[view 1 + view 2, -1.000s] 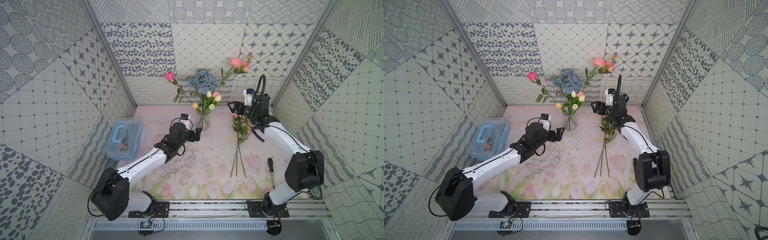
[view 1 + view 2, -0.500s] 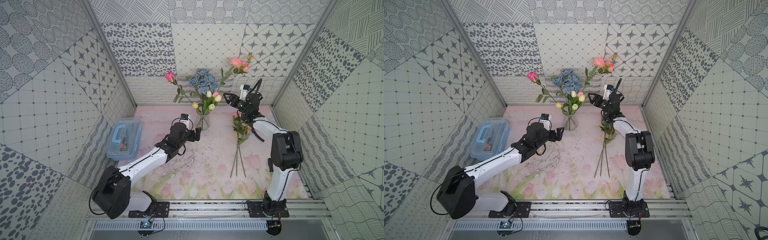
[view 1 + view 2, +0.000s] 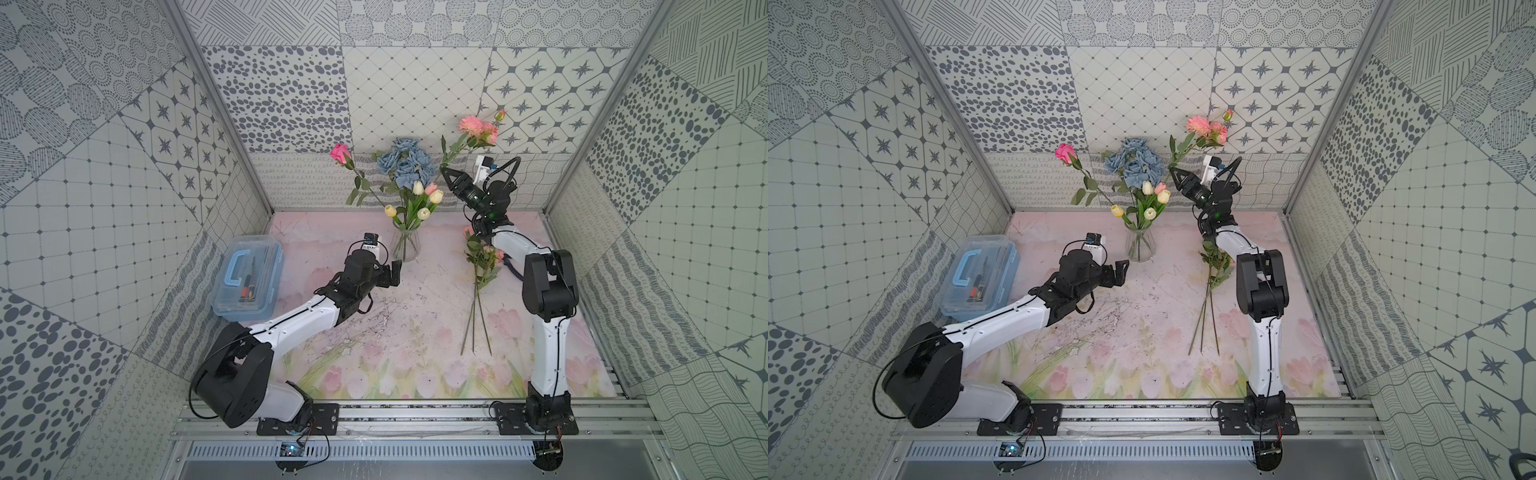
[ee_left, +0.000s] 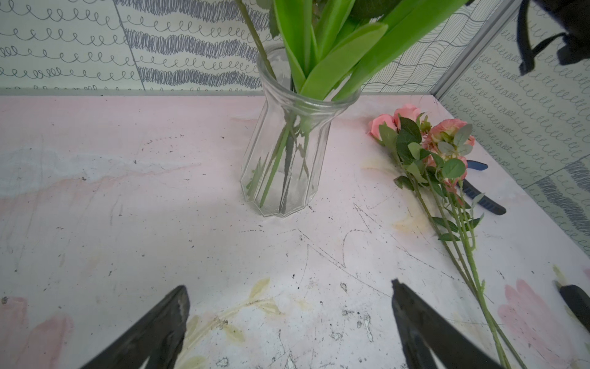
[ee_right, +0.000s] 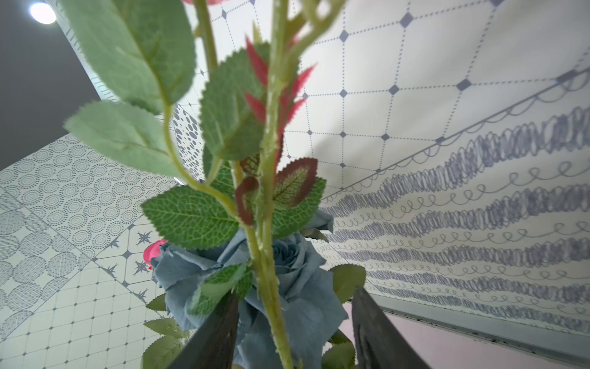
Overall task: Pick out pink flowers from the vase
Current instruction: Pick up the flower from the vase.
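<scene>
1. We are counting two grippers. The left gripper (image 4: 289,284) is hovering well above the table (image 3: 374,332), in front of the vase (image 3: 405,249) but not touching it. Its jaws are spread wide and holding nothing.
2. The right gripper (image 5: 295,292) is sitting high beside the bouquet, its jaws standing part way apart on either side of the salmon-pink spray (image 3: 478,126). In the right wrist view a gap is showing between the stem and one finger, so we are not seeing a grip.
3. One vase is standing upright at the back middle of the table.
4. Three pink flowers are sitting in it. These are one deep-pink rose (image 3: 340,153) leaning toward the left arm's side, the one salmon-pink spray with two open blooms and one bud, and one pinkish tulip (image 3: 431,188).
5. Four cream-yellow tulips (image 3: 423,213) are sharing the vase with a cluster of blue roses (image 3: 405,164), whose heads are overlapping too much for a sure count.
6. Three picked pink stems (image 3: 482,257) are lying together on the table, between the vase and the right arm.
7. One clear box (image 3: 247,282) with a blue handle is resting at the left edge, and one blue-handled tool (image 4: 482,195) is lying just beside the picked pink stems.
</scene>
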You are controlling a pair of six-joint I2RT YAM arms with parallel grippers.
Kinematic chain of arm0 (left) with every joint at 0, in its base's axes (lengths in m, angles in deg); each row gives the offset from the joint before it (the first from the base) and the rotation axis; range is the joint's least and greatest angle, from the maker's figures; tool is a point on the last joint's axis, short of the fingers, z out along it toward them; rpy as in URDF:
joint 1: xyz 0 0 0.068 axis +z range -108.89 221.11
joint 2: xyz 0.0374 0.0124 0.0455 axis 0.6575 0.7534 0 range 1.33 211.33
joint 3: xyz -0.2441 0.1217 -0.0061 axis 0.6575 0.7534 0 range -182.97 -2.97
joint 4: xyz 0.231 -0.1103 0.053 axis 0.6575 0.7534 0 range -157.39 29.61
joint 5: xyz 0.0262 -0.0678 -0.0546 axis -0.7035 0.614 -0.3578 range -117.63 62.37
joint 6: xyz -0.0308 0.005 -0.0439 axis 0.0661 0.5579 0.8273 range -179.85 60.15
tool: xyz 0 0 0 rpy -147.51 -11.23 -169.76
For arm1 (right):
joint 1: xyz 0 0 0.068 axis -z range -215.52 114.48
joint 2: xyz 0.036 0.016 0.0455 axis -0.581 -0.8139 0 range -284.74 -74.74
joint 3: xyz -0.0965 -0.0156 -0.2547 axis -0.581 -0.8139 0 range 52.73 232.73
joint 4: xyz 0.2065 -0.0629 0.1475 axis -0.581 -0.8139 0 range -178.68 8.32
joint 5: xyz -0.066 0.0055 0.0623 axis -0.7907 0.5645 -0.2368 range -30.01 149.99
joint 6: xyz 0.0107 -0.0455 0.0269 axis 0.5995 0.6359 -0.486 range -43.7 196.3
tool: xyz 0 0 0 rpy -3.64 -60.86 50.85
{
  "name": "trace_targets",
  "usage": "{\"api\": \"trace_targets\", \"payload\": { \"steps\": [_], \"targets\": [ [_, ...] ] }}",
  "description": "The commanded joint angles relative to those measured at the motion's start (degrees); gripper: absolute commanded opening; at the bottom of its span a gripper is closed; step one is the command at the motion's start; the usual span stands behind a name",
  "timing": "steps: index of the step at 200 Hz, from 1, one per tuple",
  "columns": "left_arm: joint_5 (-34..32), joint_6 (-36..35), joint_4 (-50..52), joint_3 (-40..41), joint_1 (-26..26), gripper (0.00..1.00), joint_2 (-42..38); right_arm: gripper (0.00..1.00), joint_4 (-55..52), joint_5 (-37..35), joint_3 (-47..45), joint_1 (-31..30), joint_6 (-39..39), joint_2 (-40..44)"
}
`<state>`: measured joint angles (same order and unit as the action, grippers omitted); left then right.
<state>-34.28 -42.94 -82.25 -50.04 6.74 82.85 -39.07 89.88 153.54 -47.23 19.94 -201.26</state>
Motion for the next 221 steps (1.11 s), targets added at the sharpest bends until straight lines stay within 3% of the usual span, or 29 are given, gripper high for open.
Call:
{"api": "trace_targets", "payload": {
  "steps": [1,25,61,85,158,221],
  "targets": [
    [-4.4,-1.0,-12.6,2.5,0.3,0.99,3.2,0.53,3.7,1.0,2.9,-1.0,-1.1,-1.0],
    [-10.0,-1.6,-27.5,6.8,0.3,0.99,8.4,0.46,2.3,1.7,5.7,-1.1,-2.3,-2.4],
    [-11.0,-6.9,-50.3,8.6,0.3,0.99,20.9,0.27,0.3,2.7,6.5,-1.1,-1.6,-1.7],
    [-12.4,-10.0,-65.7,8.0,0.1,0.99,30.6,0.2,-3.8,3.3,6.0,-1.0,1.9,0.6],
    [-16.0,-18.8,-66.1,-5.3,-0.6,0.99,42.2,0.13,-15.1,4.0,5.1,-0.5,13.3,9.1],
    [-15.5,-17.1,-66.1,-8.5,-0.4,0.99,44.5,0.12,-17.3,1.6,1.6,0.2,19.2,18.4]
  ]
}}
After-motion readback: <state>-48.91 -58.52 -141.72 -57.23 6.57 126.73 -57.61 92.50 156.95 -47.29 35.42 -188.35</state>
